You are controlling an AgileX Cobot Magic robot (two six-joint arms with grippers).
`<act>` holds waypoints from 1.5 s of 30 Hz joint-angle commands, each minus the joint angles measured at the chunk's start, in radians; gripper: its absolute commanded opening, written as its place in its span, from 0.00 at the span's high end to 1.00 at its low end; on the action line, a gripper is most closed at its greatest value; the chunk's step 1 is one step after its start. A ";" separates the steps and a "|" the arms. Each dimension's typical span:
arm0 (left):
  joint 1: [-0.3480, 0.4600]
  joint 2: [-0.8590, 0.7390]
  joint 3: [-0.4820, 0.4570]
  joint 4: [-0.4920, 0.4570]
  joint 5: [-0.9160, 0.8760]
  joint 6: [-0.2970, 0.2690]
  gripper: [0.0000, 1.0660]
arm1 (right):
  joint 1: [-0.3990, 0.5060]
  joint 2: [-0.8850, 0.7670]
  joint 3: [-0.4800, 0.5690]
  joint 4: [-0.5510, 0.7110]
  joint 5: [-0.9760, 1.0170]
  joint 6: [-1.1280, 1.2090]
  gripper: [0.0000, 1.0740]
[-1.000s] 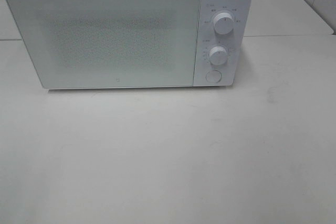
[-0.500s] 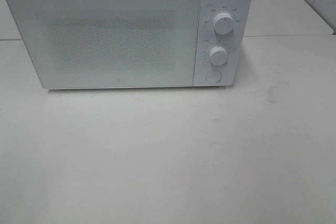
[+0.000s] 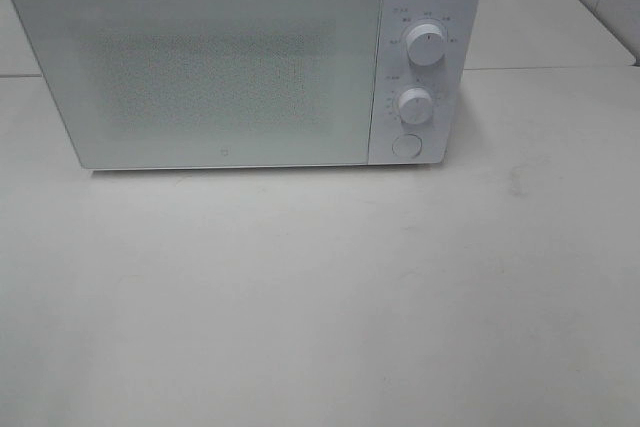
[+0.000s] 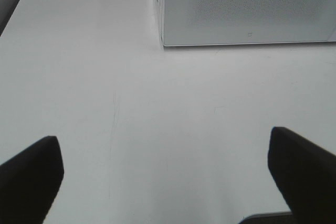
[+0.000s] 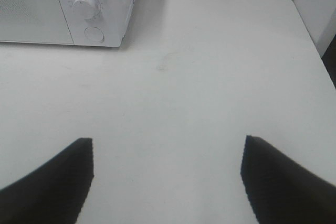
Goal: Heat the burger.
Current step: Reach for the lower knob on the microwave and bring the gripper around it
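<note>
The burger is out of view in every frame. A white microwave (image 3: 240,57) stands at the back of the table with its door (image 3: 200,72) shut; its frosted window shows nothing inside. In the left wrist view my left gripper (image 4: 165,171) hangs open over bare table, well short of the microwave's (image 4: 247,6) front left corner. My right gripper (image 5: 167,174) is open too, over bare table in front of and to the right of the microwave's control panel (image 5: 92,11). Neither gripper holds anything, and neither shows in the exterior high view.
Two round knobs (image 3: 425,45) (image 3: 414,105) and a round button (image 3: 406,145) sit on the microwave's right panel. The white table (image 3: 320,297) stretches wide in front of it. Its right edge (image 5: 315,40) lies near my right gripper.
</note>
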 commanded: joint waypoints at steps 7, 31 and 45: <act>0.003 -0.018 0.003 -0.005 -0.017 -0.007 0.08 | -0.006 -0.022 0.000 -0.006 -0.006 0.002 0.30; 0.003 -0.018 0.003 -0.005 -0.017 -0.007 0.08 | -0.006 0.360 -0.039 -0.006 -0.363 -0.003 0.30; 0.003 -0.018 0.003 -0.005 -0.017 -0.007 0.08 | -0.006 0.661 -0.004 -0.006 -0.733 -0.003 0.30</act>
